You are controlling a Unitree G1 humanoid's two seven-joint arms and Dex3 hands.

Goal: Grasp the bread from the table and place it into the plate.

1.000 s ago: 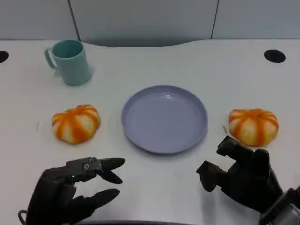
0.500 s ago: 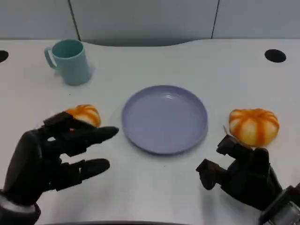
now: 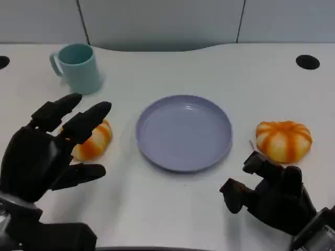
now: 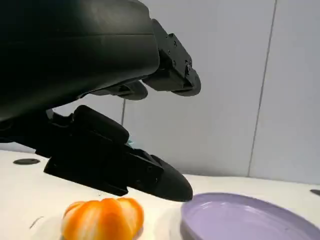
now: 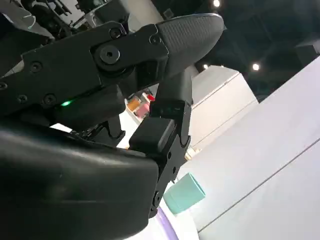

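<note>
Having moved across, left hand [image 3: 39,157] now hovers spread over bread [image 3: 93,141] — untouched.

Both hands are matte black with blocky, segmented fingers ending in rounded tips. The left hand [image 3: 39,157] has a broad, smooth black shell at its back. The right hand [image 3: 272,196] shows round screw heads and a small green light [image 5: 65,103] on its finger housings, and a sliver of silver forearm [image 3: 319,236] behind it.

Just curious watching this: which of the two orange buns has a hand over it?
The left bun, beside the cup: the left hand hovers open above it. The right bun lies uncovered.
</note>
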